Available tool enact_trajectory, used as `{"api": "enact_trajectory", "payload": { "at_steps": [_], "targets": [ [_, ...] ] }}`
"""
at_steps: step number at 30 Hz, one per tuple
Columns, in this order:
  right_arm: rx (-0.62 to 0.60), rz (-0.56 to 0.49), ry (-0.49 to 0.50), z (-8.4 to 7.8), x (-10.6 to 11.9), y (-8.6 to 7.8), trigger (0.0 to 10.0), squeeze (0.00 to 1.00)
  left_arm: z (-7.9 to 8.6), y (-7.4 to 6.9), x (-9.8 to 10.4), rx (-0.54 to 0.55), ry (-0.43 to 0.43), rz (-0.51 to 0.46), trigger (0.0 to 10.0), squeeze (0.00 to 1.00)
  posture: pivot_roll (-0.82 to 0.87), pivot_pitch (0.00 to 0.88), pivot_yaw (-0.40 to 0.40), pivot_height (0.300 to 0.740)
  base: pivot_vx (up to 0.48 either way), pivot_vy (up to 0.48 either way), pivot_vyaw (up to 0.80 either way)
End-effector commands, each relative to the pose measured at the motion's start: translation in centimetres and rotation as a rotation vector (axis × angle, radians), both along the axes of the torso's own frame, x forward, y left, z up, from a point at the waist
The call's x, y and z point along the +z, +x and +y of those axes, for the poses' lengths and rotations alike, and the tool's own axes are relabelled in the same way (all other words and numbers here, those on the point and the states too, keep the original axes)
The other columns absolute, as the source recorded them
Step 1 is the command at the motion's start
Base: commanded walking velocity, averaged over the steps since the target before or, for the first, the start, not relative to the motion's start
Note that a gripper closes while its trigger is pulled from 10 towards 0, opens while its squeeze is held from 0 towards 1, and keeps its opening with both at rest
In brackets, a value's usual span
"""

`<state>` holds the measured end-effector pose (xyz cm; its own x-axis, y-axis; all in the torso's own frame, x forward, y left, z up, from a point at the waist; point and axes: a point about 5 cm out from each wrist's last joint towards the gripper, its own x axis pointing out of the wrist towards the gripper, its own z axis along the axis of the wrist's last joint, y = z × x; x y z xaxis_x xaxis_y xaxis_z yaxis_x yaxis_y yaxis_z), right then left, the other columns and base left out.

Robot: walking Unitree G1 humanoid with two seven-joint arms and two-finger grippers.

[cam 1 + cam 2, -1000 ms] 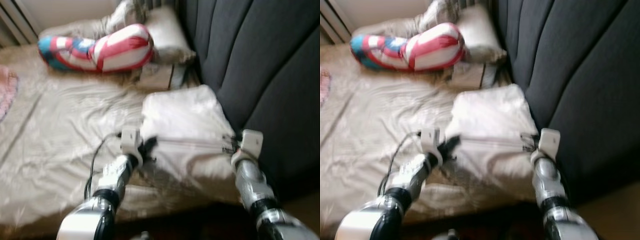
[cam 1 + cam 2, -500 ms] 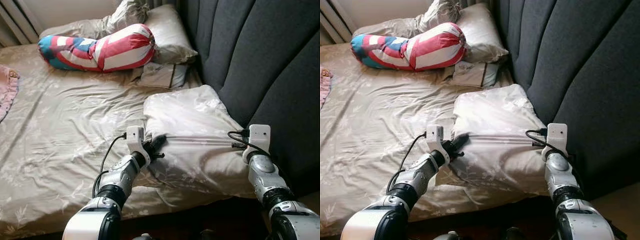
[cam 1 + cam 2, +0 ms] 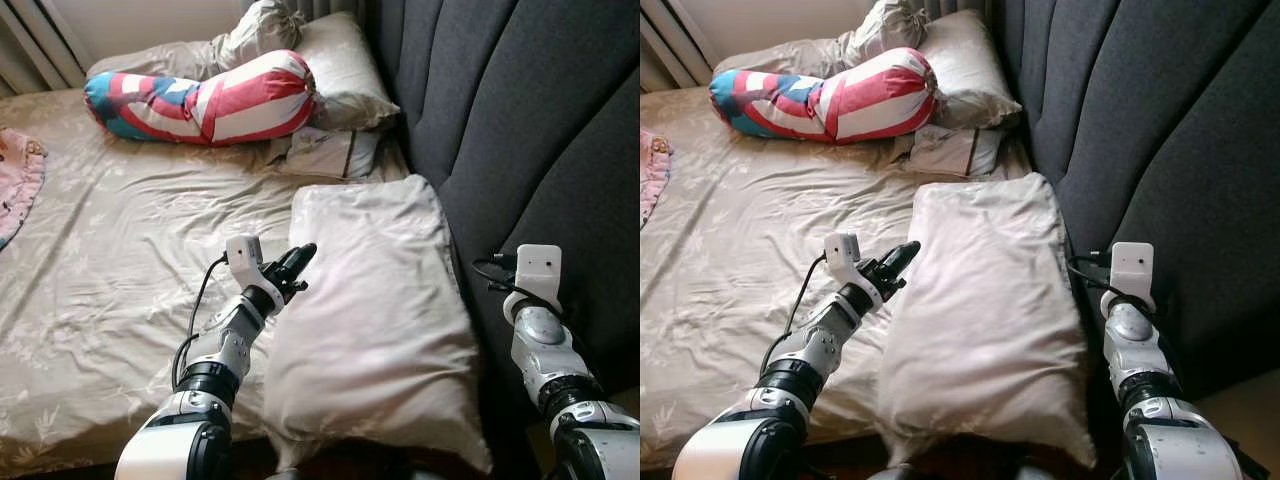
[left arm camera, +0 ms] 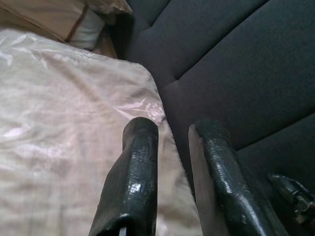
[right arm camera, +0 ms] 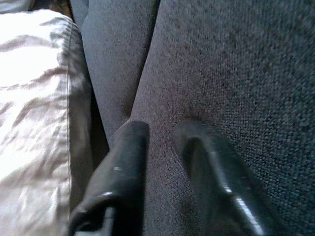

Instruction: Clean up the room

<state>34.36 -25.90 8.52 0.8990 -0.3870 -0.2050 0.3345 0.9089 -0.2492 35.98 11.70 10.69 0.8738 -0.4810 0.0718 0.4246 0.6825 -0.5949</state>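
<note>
Plainly, the pillow (image 3: 375, 310) is soft, light and floppy, judging by its creased cover, so it should sag wherever it is not supported. A firm pinch at a corner or along a side seam, one gripper to each side, looks the safest hold. It lies flat on the bed (image 3: 110, 260), lengthwise beside the dark padded headboard (image 3: 520, 130), its near end hanging over the bed's edge. Further up the bed lie a striped bolster (image 3: 200, 97) and another pillow (image 3: 340, 70).

The left gripper (image 3: 291, 267) reaches forward from a bent arm and sits at the pillow's left edge; its fingers (image 4: 135, 167) are parted with nothing between them. The right gripper (image 5: 162, 162) is raised on the far side of the pillow, hard up against the headboard, its fingers likewise apart and empty.
</note>
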Motion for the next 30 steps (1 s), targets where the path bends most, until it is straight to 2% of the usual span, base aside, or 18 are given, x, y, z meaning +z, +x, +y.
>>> {"api": "enact_trajectory", "payload": {
  "at_steps": [1,2,3,4,5,6,7,9,12,17,18,19,20,23,27,29,30],
  "targets": [
    [-0.036,-0.116,-0.041,-0.9,2.1,0.5,10.0,0.93,0.1,-0.1,0.0,-0.009,-0.013,0.001,10.0,1.00,-0.13,0.138,0.060,0.740,0.000,0.000,0.00],
    [-0.022,-0.138,-0.032,-0.5,2.2,0.6,10.0,0.42,0.1,-0.1,0.0,-0.006,-0.010,0.003,10.0,1.00,-0.13,0.138,0.060,0.740,0.000,0.000,0.00],
    [-0.008,-0.139,-0.025,-0.2,2.0,0.5,10.0,0.14,0.2,-0.2,-0.1,0.000,-0.007,0.007,10.0,1.00,-0.14,0.138,0.059,0.740,0.000,0.000,0.00],
    [-0.008,-0.139,-0.025,-0.2,2.0,0.5,10.0,0.14,0.2,-0.2,-0.1,0.000,-0.007,0.007,10.0,1.00,-0.14,0.138,0.059,0.740,0.000,0.000,0.00],
    [0.016,-0.136,-0.005,0.2,1.7,0.5,10.0,0.00,0.3,-0.2,-0.2,0.008,-0.001,0.010,10.0,1.00,-0.14,0.138,0.058,0.740,0.000,0.000,0.00],
    [0.068,-0.123,0.048,1.3,0.8,0.3,10.0,0.00,0.6,-0.2,-0.4,0.034,0.026,0.015,10.0,0.00,-0.14,0.137,0.058,0.740,0.000,0.000,0.00],
    [0.092,-0.115,0.076,1.9,0.3,0.2,10.0,0.00,0.8,-0.2,-0.4,0.047,0.043,0.016,10.0,0.00,-0.14,0.137,0.058,0.740,0.000,0.000,0.00],
    [0.163,-0.043,0.174,3.8,-2.3,-0.9,10.0,0.00,2.0,-0.2,-0.9,0.120,0.117,0.029,10.0,0.00,-0.14,0.135,0.057,0.740,0.000,0.000,0.00],
    [0.184,0.022,0.218,4.7,-4.1,-2.0,10.0,0.00,2.5,-0.5,-1.3,0.131,0.192,0.030,10.0,0.00,-0.14,0.133,0.057,0.740,0.000,0.000,0.00],
    [0.169,0.104,0.233,5.0,-6.0,-3.3,10.0,0.00,2.8,-1.0,-2.0,0.125,0.231,0.039,10.0,0.00,-0.14,0.128,0.059,0.740,0.000,0.000,0.00],
    [0.144,0.130,0.241,4.8,-6.9,-4.1,10.0,0.46,3.3,-1.5,-2.6,0.129,0.252,0.051,10.0,0.00,-0.14,0.127,0.059,0.740,0.000,0.000,0.00],
    [0.144,0.130,0.241,4.8,-6.9,-4.1,10.0,0.46,3.3,-1.5,-2.6,0.129,0.252,0.051,10.0,0.00,-0.14,0.127,0.059,0.740,0.000,0.000,0.00],
    [0.132,0.135,0.255,4.7,-7.1,-4.3,10.0,1.00,3.5,-1.7,-2.9,0.132,0.272,0.058,10.0,0.00,-0.14,0.125,0.059,0.740,0.000,0.000,0.00],
    [0.124,0.138,0.264,4.6,-7.2,-4.4,10.0,1.00,3.7,-1.9,-3.2,0.135,0.286,0.064,10.0,0.00,-0.14,0.123,0.059,0.740,0.000,0.000,0.00],
    [0.139,0.157,0.345,5.0,-7.8,-4.8,10.0,1.00,5.1,-2.8,-4.4,0.176,0.355,0.095,10.0,0.00,-0.14,0.119,0.058,0.740,0.000,0.000,0.00],
    [0.198,0.223,0.378,5.6,-8.7,-5.3,10.0,1.00,6.3,-3.4,-5.0,0.238,0.391,0.119,10.0,0.00,-0.13,0.116,0.060,0.740,0.000,0.000,0.00],
    [0.198,0.223,0.378,5.6,-8.7,-5.3,10.0,1.00,6.3,-3.4,-5.0,0.238,0.391,0.119,10.0,0.00,-0.13,0.116,0.060,0.740,0.000,0.000,0.00]
  ]
}}
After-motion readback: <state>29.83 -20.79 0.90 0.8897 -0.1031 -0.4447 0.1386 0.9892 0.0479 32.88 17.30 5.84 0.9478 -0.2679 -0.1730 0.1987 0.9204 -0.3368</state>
